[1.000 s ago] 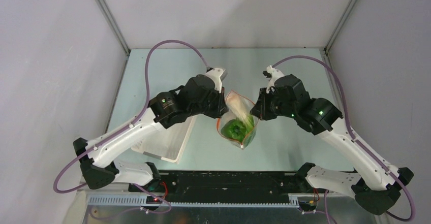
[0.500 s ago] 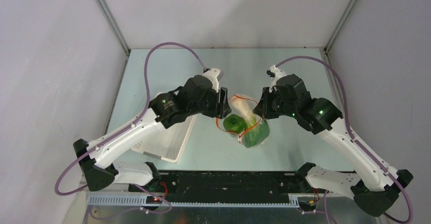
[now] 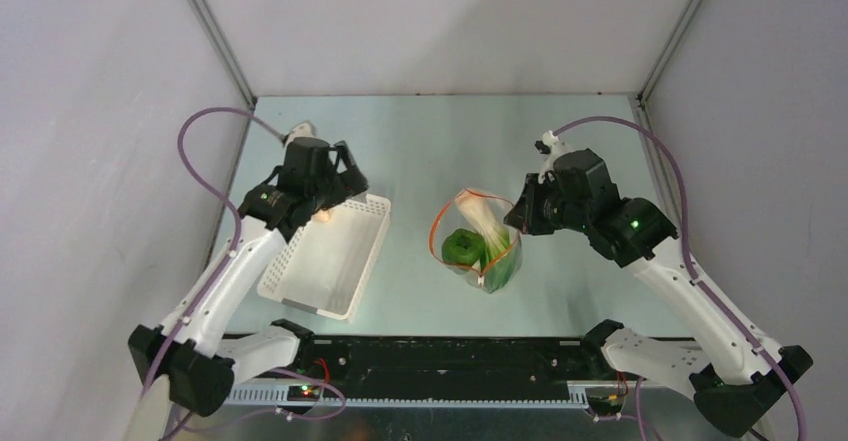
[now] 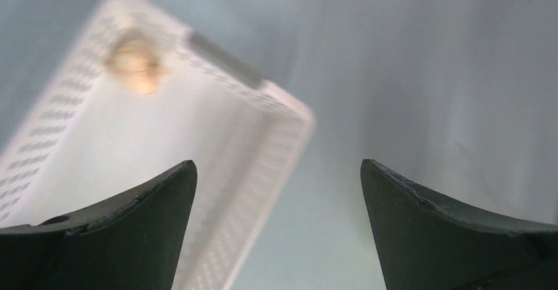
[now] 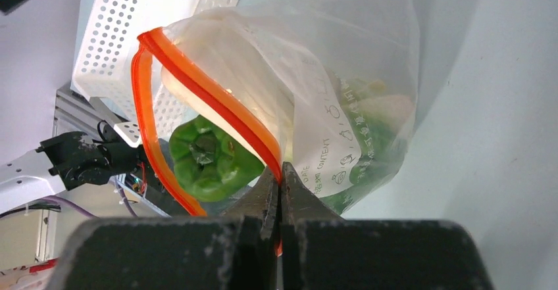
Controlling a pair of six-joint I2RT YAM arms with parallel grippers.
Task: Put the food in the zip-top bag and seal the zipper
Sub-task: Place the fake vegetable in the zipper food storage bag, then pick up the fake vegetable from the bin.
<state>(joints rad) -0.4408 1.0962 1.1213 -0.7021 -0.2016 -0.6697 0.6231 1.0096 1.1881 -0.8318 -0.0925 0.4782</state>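
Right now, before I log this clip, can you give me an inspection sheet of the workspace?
Surface: flat grey metal table.
Job's things: clear bag mid-table, its mouth open and its orange strip unsealed; green vegetables and a white piece are inside. A small pale piece lies in the white basket.
Clutter: nothing seen.
Grippers: left gripper open and empty above the basket; right gripper shut on the orange strip.
Cables: purple cables loop over both arms, away from the bag.
Surroundings: grey walls with metal posts; nothing else seen.
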